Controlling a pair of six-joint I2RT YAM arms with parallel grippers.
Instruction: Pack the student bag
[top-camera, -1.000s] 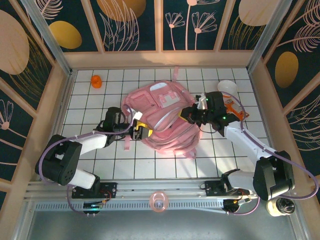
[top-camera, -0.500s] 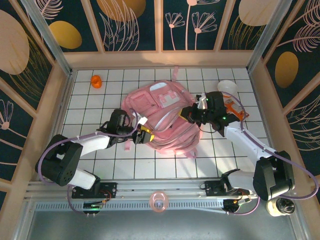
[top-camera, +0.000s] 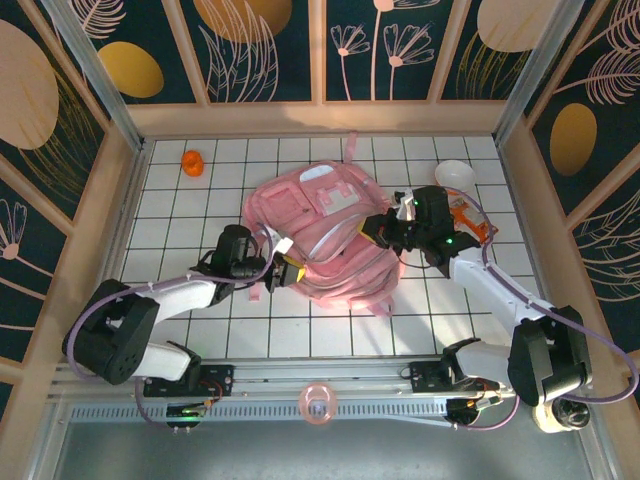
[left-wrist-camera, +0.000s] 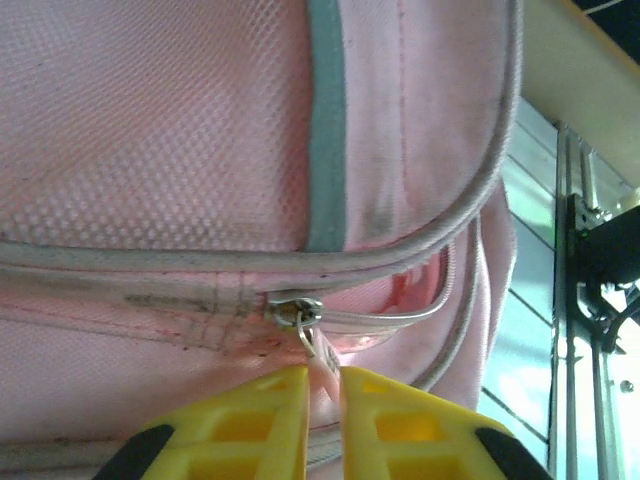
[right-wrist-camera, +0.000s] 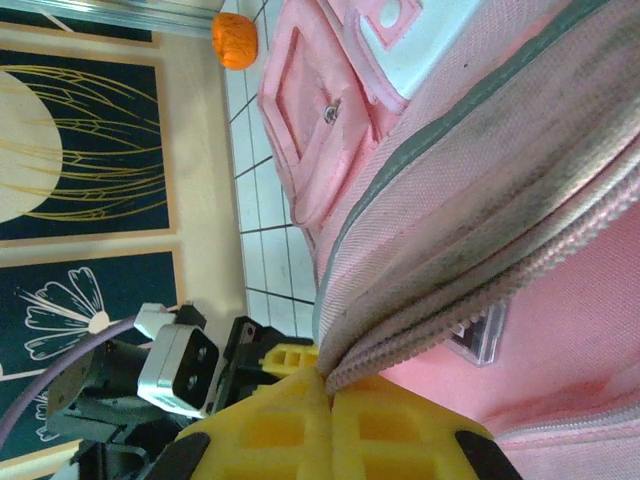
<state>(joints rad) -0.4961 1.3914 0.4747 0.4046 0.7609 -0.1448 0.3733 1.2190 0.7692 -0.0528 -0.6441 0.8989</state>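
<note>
Pink fabric bag (top-camera: 320, 240) lies mid-worktop (top-camera: 300, 330), between both arms. We see the left hand (left-wrist-camera: 322, 375) all but closed, nipping the zip pull (left-wrist-camera: 305, 325) on the bag's left side; the right hand (right-wrist-camera: 328, 385) is clamped tight on the bag's right edge.

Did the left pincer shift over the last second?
Yes. The left pincer edged slightly toward the front rail, judged against the table's tile grid, and its jaws narrowed around the zipper pull.

Bright, even overhead light; soft shadows; slightly blurred wrist close-ups.
</note>
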